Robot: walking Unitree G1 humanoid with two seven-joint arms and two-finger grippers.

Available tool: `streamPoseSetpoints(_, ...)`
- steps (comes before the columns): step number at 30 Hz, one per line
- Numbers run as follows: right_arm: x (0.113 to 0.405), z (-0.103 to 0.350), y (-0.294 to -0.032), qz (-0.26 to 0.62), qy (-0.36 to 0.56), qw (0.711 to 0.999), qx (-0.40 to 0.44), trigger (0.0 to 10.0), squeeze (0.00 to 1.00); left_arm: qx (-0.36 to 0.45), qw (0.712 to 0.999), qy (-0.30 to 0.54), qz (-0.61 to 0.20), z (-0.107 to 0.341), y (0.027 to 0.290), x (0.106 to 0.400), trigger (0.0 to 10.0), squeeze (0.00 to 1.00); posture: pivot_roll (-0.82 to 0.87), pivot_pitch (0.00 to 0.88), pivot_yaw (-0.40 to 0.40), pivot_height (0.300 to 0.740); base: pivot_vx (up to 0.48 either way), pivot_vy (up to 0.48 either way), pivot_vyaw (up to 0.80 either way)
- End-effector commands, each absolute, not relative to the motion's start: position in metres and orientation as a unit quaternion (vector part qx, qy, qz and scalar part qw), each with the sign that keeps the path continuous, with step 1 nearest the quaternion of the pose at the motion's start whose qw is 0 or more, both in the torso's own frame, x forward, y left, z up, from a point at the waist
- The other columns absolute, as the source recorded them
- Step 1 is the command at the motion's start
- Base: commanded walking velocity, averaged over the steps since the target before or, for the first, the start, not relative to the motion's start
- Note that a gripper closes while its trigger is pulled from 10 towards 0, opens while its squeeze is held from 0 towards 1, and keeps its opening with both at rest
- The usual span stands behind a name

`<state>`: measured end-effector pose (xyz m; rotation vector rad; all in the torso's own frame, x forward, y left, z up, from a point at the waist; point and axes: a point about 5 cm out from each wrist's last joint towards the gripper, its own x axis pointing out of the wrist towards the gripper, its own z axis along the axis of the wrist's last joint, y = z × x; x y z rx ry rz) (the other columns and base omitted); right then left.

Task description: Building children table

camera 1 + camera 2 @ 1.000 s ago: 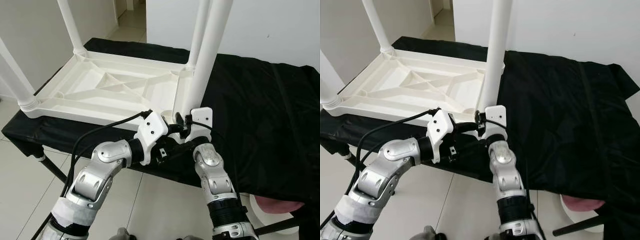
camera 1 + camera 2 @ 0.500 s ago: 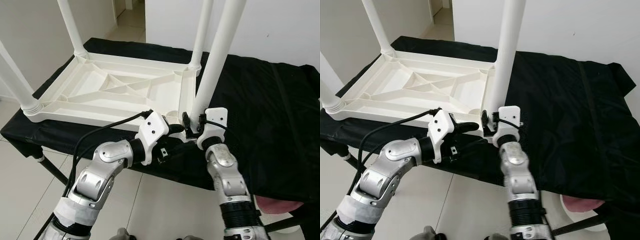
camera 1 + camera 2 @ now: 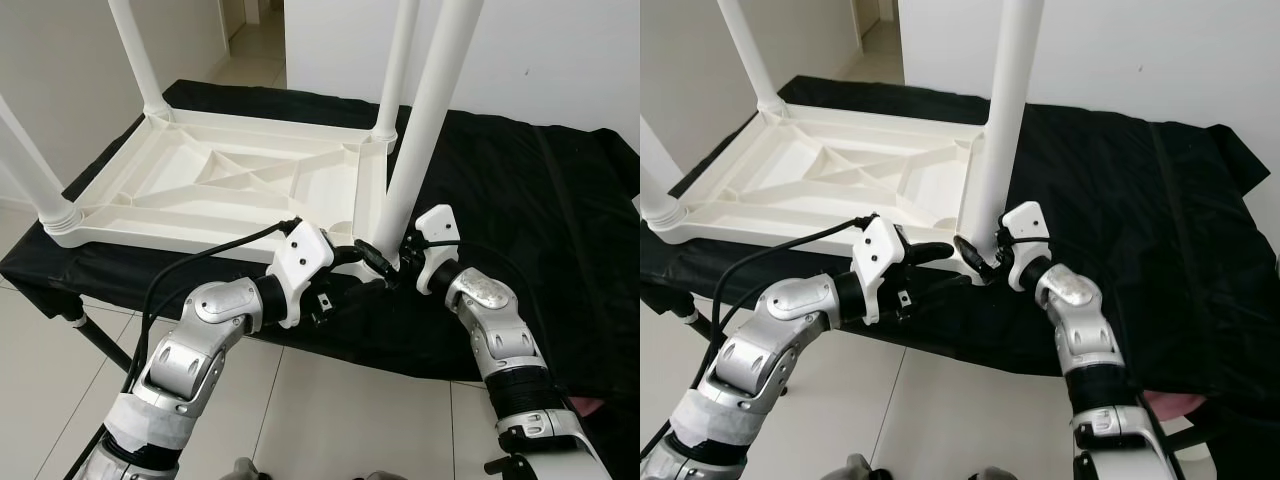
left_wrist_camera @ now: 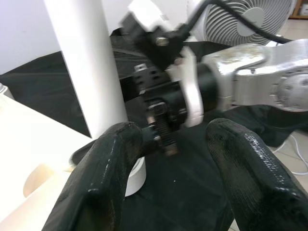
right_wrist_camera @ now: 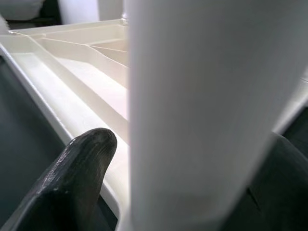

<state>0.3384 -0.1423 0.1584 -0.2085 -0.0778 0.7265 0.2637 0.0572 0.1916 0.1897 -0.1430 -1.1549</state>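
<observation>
Right claw (image 3: pixel 975 258) open around the near-corner leg (image 3: pixel 430 120), one of four legs on the single upturned tabletop (image 3: pixel 225 185); left claw (image 3: pixel 362 257), released, at its 9 o'clock.

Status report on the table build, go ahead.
Right gripper fingers around near table leg at its base. Left gripper open beside that corner. Upturned white tabletop on black cloth. Nothing obstructing.
</observation>
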Motion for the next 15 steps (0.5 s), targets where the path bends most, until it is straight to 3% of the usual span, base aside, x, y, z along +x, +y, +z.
streamPoseSetpoints(1,0.339,0.154,-0.137,0.376,-0.032,0.921,-0.099,10.0,0.00,0.095,0.842,-0.068,-0.527,0.192,0.059,0.267,10.0,0.00,-0.10,0.005,0.031,0.740,0.000,0.000,0.00)
streamPoseSetpoints(5,0.345,0.150,-0.131,0.405,-0.016,0.909,-0.104,10.0,0.00,0.097,0.842,-0.066,-0.526,0.191,0.061,0.266,10.0,0.00,-0.08,0.006,0.029,0.740,0.000,0.000,0.00)
streamPoseSetpoints(6,0.347,0.148,-0.131,0.410,-0.008,0.906,-0.107,3.6,0.00,0.096,0.844,-0.062,-0.524,0.189,0.062,0.266,10.0,0.00,-0.08,0.006,0.029,0.740,0.000,0.000,0.00)
streamPoseSetpoints(7,0.347,0.148,-0.131,0.410,-0.008,0.906,-0.107,3.6,0.00,0.096,0.844,-0.062,-0.524,0.189,0.062,0.266,10.0,0.00,-0.08,0.006,0.029,0.740,0.000,0.000,0.00)
streamPoseSetpoints(8,0.349,0.145,-0.132,0.414,0.003,0.904,-0.106,0.0,0.00,0.097,0.846,-0.057,-0.521,0.186,0.063,0.266,10.0,0.00,-0.07,0.010,0.027,0.740,0.000,0.000,0.00)
streamPoseSetpoints(15,0.351,0.138,-0.139,0.419,0.013,0.902,-0.105,0.0,0.00,0.092,0.859,-0.037,-0.502,0.173,0.069,0.266,10.0,0.00,-0.07,0.022,0.023,0.740,0.000,0.000,0.00)
